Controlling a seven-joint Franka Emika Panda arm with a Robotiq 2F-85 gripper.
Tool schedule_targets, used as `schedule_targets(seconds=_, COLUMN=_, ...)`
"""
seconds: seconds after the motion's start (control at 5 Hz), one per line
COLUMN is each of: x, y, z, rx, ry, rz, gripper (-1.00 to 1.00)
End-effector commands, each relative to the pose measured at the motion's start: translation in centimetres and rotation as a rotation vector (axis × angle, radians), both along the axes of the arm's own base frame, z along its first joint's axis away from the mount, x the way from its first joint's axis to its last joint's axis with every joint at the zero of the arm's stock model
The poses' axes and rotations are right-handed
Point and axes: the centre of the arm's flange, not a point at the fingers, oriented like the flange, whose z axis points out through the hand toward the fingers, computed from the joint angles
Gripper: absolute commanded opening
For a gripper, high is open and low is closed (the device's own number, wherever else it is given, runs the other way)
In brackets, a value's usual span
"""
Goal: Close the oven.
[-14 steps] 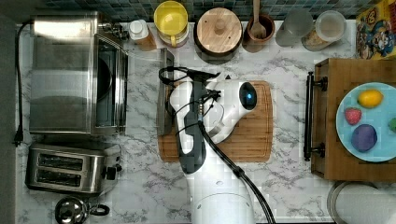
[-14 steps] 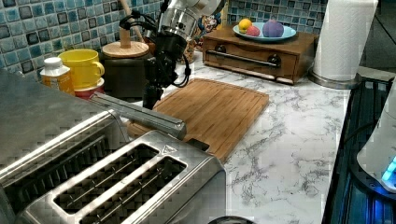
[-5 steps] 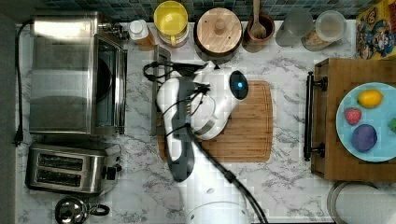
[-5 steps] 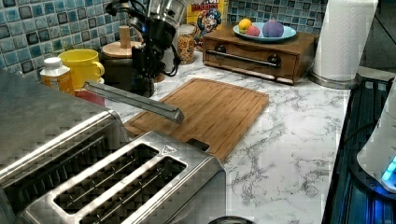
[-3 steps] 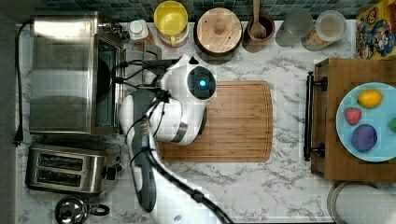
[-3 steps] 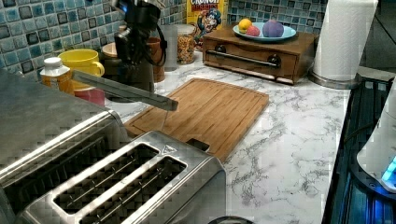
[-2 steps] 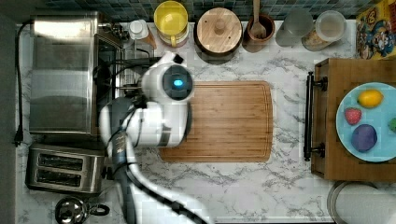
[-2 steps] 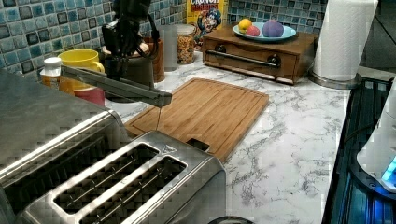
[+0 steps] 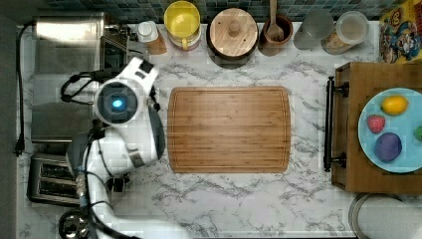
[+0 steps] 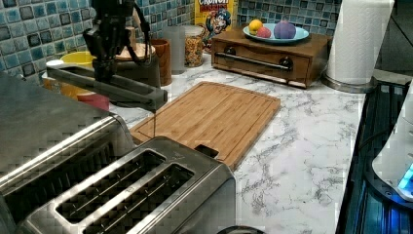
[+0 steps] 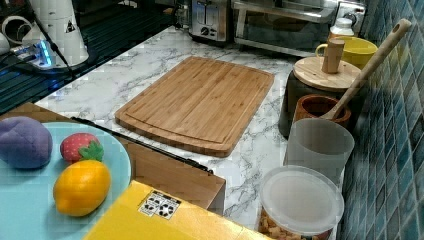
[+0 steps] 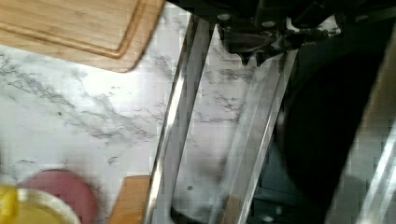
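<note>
The oven (image 9: 62,74) is a boxy steel unit at the top view's left, with its black cord (image 9: 19,89) down its outer side. In the left view its glass door is partly raised, and the bar handle (image 10: 109,87) hangs above the counter. My gripper (image 10: 103,72) pushes up the door right behind that handle. In the wrist view the gripper (image 12: 261,46) sits at the glass pane (image 12: 224,140), beside the bar handle (image 12: 175,121) and the dark oven cavity (image 12: 322,116). In the right view the oven (image 11: 290,25) stands at the far end of the counter.
A two-slot toaster (image 9: 50,179) stands beside the oven. A bamboo cutting board (image 9: 229,129) lies mid-counter. Yellow mug (image 9: 182,22), wooden-lidded pot (image 9: 232,30), utensil holder (image 9: 273,30) and jars line the back wall. A wooden box with a fruit plate (image 9: 393,129) sits at the top view's right.
My arm has swung across the cutting board toward the oven, pushing the door handle. The door has risen from lying flat to partly raised.
</note>
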Motion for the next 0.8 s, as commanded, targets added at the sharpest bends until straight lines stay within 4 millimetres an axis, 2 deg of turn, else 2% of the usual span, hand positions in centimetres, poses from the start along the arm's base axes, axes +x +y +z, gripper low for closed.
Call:
schedule_targets(seconds=0.2, x=-3.2, y=9.3, z=13.4, rx=0.011, ry=-0.239, rz=-0.086, gripper=-1.00)
schedule_targets(seconds=0.4, x=-3.8, y=9.0, z=15.9, rx=0.044, ry=-0.315, rz=-0.188, gripper=-1.00)
schedule_targets(seconds=0.6, x=-3.9, y=6.6, z=17.2, rx=0.137, ry=-0.332, rz=-0.229, gripper=-1.00)
schedule_targets(seconds=0.8, x=-2.7, y=9.1, z=17.8, rx=-0.071, ry=-0.307, rz=-0.289, gripper=-1.00)
